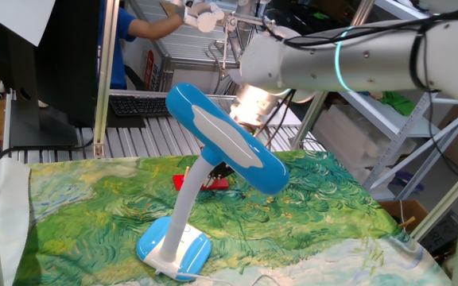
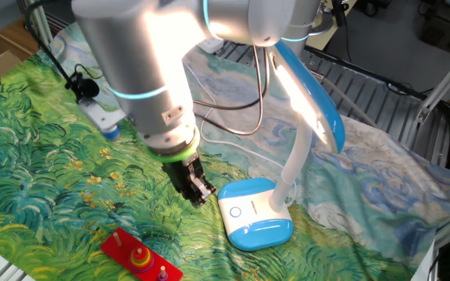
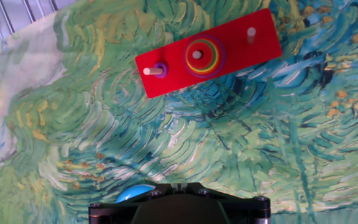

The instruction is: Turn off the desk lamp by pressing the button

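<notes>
The desk lamp stands on the painted cloth, with its sky-blue head [image 1: 229,139] on a curved white neck [image 1: 188,195]. Its blue-and-white base [image 2: 256,215] carries a round button [image 2: 235,211] on the white top. The lamp is lit and its head [image 2: 309,97] throws light on my arm. My gripper [image 2: 201,193] hangs just left of the base, low over the cloth and apart from the button. Its dark fingers show no clear gap or contact. In one fixed view the lamp head hides the gripper. The hand view shows the gripper's body [image 3: 179,208] and a sliver of blue base [image 3: 134,191].
A red peg board with stacked rings [image 3: 209,53] lies on the cloth near the gripper; it also shows in the other fixed view [image 2: 141,257]. A white power strip [image 2: 100,113] and cables [image 2: 233,140] lie behind the arm. Metal slats [image 1: 141,139] border the cloth.
</notes>
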Robot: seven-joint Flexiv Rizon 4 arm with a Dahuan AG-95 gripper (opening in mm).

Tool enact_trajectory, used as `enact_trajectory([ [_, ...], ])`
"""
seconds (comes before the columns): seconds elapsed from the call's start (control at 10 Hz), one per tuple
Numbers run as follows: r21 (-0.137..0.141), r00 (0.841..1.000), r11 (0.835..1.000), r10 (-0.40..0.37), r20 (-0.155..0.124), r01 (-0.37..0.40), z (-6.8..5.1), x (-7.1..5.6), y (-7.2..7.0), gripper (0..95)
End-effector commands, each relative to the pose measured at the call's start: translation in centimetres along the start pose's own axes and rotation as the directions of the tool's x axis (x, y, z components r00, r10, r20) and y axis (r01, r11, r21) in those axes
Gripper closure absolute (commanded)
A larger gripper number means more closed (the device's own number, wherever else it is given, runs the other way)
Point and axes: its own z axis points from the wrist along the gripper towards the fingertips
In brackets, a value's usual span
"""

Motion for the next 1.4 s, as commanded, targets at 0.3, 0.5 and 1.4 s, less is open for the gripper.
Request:
enact_trajectory([
  [0.3,0.005,0.999,1.000,0.023,-0.042,-0.023,0.8,-1.6,-0.6,95.0],
  [0.5,0.015,0.996,0.999,0.049,-0.074,-0.048,1.4,-2.0,-0.6,95.0],
  [1.4,0.058,0.981,0.993,0.112,-0.160,-0.104,3.7,0.4,0.2,95.0],
])
